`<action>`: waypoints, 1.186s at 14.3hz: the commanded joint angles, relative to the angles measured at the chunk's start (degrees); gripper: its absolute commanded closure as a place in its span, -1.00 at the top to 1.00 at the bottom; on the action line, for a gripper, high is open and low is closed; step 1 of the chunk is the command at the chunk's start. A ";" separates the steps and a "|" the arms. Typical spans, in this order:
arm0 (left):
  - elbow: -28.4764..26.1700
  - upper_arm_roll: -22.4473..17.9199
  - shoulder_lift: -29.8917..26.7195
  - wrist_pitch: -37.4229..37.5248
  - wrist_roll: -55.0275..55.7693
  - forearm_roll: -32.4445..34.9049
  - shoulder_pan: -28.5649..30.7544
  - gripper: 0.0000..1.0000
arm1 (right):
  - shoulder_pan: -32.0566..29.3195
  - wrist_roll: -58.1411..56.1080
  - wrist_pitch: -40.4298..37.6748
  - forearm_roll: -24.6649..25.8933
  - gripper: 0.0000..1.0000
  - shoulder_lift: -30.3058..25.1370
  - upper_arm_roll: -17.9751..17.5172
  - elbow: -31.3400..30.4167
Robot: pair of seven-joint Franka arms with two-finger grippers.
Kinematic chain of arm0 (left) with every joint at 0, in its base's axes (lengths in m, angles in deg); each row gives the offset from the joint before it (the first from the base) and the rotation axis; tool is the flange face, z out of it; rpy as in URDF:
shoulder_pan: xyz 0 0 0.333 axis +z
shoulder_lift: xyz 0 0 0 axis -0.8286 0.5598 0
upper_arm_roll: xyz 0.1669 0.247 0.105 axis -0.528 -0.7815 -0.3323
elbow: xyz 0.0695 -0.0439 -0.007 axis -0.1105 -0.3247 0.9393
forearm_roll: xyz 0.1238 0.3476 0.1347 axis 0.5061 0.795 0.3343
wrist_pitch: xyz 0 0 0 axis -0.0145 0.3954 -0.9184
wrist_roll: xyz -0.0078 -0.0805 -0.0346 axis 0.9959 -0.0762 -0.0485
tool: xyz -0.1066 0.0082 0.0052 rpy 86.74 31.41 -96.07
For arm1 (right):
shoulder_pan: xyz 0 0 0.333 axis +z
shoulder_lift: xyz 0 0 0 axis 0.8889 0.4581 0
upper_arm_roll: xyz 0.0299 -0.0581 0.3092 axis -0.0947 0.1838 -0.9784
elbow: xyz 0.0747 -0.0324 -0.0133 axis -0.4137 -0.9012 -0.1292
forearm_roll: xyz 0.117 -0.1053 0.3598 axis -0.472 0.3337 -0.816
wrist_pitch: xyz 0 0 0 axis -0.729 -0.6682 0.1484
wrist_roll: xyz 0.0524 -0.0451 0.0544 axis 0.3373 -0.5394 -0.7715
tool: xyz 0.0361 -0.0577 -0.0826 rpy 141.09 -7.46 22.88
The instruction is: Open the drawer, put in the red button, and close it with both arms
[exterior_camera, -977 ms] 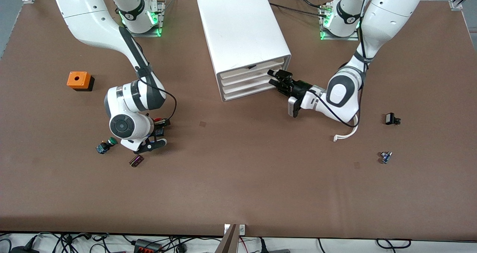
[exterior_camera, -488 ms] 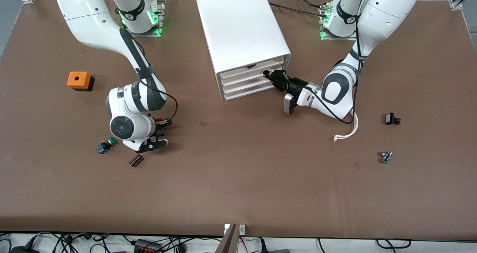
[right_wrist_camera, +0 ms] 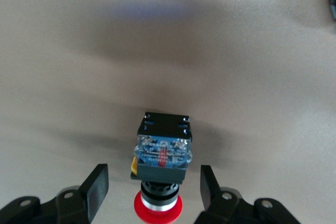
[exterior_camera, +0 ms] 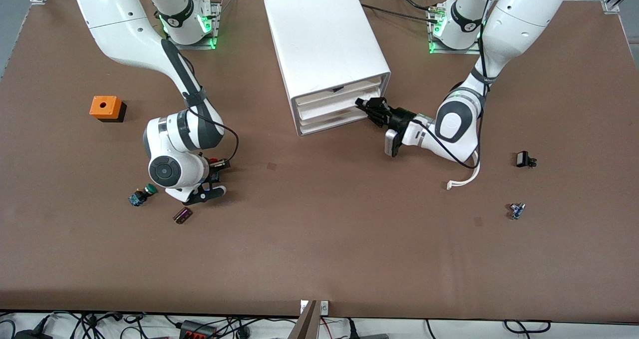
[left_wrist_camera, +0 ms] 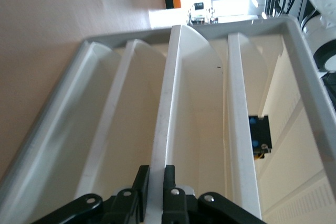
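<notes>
The white four-drawer cabinet [exterior_camera: 324, 34] stands at the middle of the table. My left gripper [exterior_camera: 369, 108] is at its front, shut on the front edge of the second drawer [exterior_camera: 327, 111] from the top. In the left wrist view the fingers [left_wrist_camera: 169, 182] pinch that drawer's white lip [left_wrist_camera: 167, 103], which stands out a little past the others. The red button [right_wrist_camera: 160, 153] lies on the table toward the right arm's end. My right gripper [exterior_camera: 215, 178] is down around it, open, with a gap on each side of the button's body [exterior_camera: 213, 161].
An orange box [exterior_camera: 105, 108] sits toward the right arm's end. A green-capped button [exterior_camera: 141, 194] and a small purple part [exterior_camera: 182, 215] lie close to the right gripper. Toward the left arm's end lie a black part [exterior_camera: 524, 159], a small blue part [exterior_camera: 516, 210] and a white cable piece [exterior_camera: 464, 179].
My left gripper shut on the second drawer's edge. The right gripper's fingers have narrowed around the red button.
</notes>
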 commanded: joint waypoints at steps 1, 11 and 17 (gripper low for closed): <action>7.42 -0.32 6.21 0.34 0.79 2.00 3.25 -0.95 | -0.06 -0.38 0.19 -0.03 0.55 0.78 -0.03 0.73; 14.38 -1.29 8.26 0.43 12.45 4.89 4.40 1.00 | -0.15 -2.39 0.19 -0.11 -0.65 1.39 0.32 1.69; 23.16 -1.64 5.79 1.22 39.58 19.97 5.99 1.00 | 0.90 -1.70 -2.53 -0.64 -1.00 -0.45 0.15 7.93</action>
